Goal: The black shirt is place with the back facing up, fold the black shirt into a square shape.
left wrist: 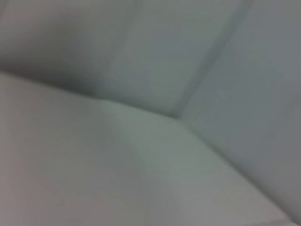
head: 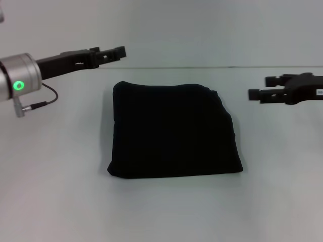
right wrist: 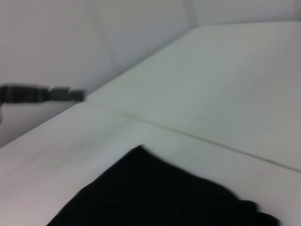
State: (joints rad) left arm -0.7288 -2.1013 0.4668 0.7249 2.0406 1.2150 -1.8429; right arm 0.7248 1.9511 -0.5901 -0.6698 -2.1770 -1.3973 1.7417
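The black shirt [head: 174,130] lies folded into a rough square in the middle of the white table [head: 60,196], with its plain side up and no lettering showing. In the right wrist view a corner of the black shirt [right wrist: 160,197] shows at the near edge. My left gripper [head: 110,52] hangs open in the air beyond the shirt's far left corner, holding nothing. My right gripper [head: 258,86] hovers open to the right of the shirt, apart from it and empty. The left gripper [right wrist: 56,94] also appears far off in the right wrist view.
A pale wall [head: 202,30] stands behind the table's far edge. The left wrist view shows only the pale table surface and wall panels [left wrist: 150,70]. A cable [head: 43,103] hangs from the left wrist.
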